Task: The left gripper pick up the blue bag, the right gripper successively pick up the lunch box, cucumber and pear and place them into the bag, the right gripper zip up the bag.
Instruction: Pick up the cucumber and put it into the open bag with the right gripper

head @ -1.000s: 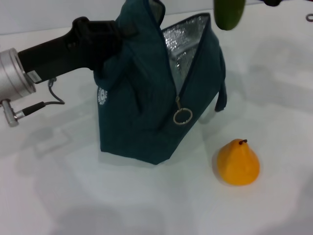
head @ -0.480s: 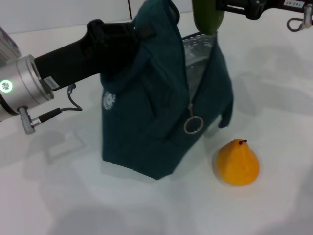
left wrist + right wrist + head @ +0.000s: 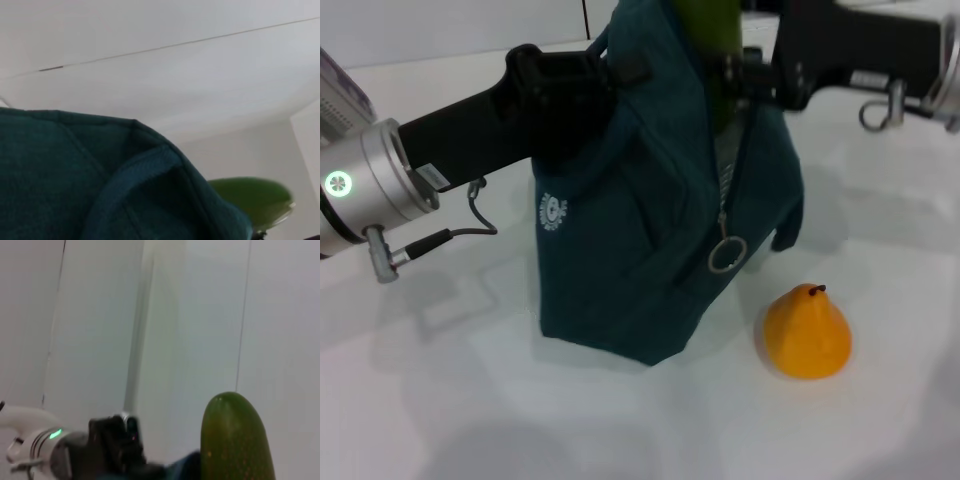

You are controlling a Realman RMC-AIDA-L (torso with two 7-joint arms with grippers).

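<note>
Starting on the left, the left arm came in low across the white table (image 3: 440, 400), its silver cylinder end showing a small green light and a thin black cable looping under it. The left gripper (image 3: 565, 75) was clamped on the upper left edge of the blue bag (image 3: 630, 250), holding that side up. The bag stood on the table with a small white round logo (image 3: 552, 210) on its side; the print was too small to read. Its metal ring zipper pull (image 3: 726, 255) hung down the front seam.

At the top of the bag the cucumber (image 3: 712, 50) stood upright, lower end down in the bag's mouth, upper end out of view. The right gripper (image 3: 752, 80) reached in from the right and was closed on the cucumber, right at the bag's top edge. No writing was visible on that arm.

The pear (image 3: 807, 331) sat on the table just beside the bag's lower right corner, stem up, not touching it.
</note>
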